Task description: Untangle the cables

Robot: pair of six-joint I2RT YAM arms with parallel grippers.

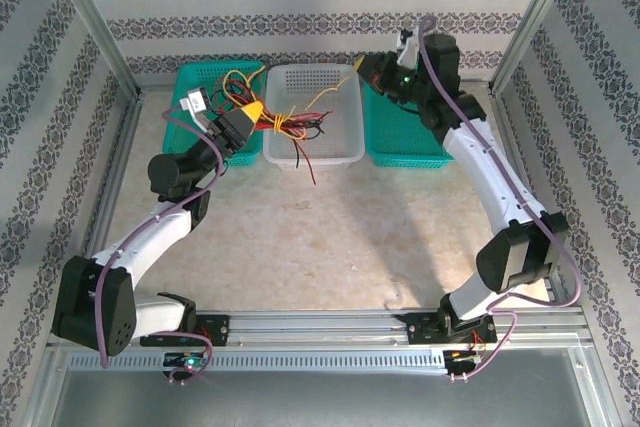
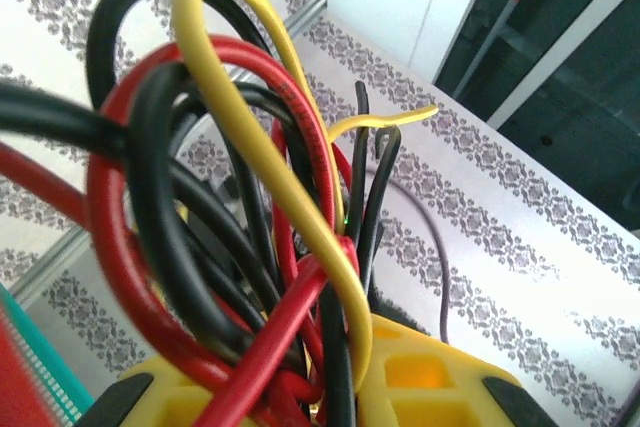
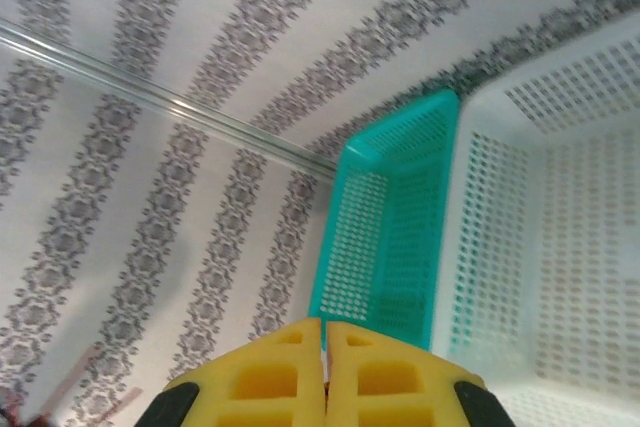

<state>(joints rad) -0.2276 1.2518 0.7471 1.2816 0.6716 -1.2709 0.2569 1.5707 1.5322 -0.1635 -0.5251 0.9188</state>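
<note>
Red, black and yellow cables (image 2: 105, 207) were clamped as a looped bundle in the left claw (image 2: 320, 387), over the white basket (image 1: 345, 155). The right claw (image 3: 325, 367) was pressed fully closed, facing a teal basket (image 3: 385, 237).

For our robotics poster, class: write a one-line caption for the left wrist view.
Left hand grips a tangle of red, black and yellow cables looping up from between its yellow fingers.
</note>
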